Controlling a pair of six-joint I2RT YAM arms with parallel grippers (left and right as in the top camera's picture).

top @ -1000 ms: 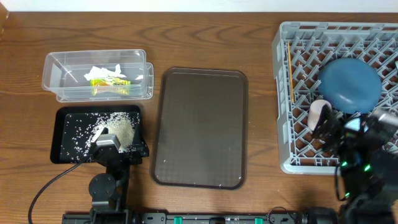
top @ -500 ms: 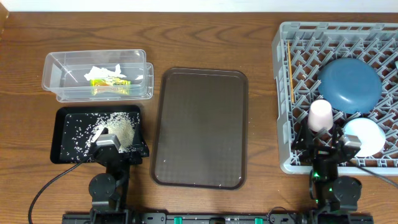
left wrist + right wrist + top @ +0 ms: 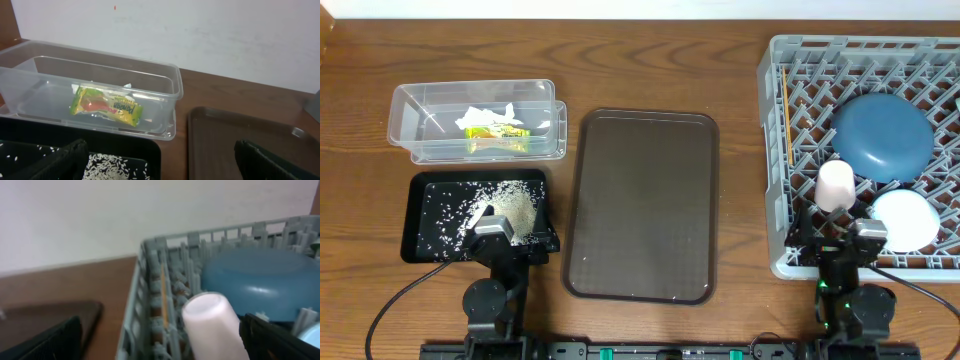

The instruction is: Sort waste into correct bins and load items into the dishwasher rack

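Observation:
The grey dishwasher rack (image 3: 790, 120) at the right holds the dark blue bowl (image 3: 881, 136), upside down, a pale blue bowl (image 3: 906, 219), the pink cup (image 3: 836, 184) upside down, and the chopstick (image 3: 786, 115) along its left side. The clear tub (image 3: 420, 140) holds the yellow-green wrapper (image 3: 495, 131) and white tissue (image 3: 485, 114). The black tray (image 3: 430, 190) holds rice grains (image 3: 510, 205). My left gripper (image 3: 498, 240) is open and empty at the black tray's front edge. My right gripper (image 3: 845, 245) is open and empty at the rack's front edge, just in front of the pink cup (image 3: 215, 325).
A large brown serving tray (image 3: 642, 205) lies in the middle between the bins and the rack. Both arm bases stand at the table's front edge. Bare wood table surrounds everything.
My right arm has drawn back from the rack toward the front edge, leaving the pink cup standing upside down beside the pale blue bowl. The left arm has not moved.

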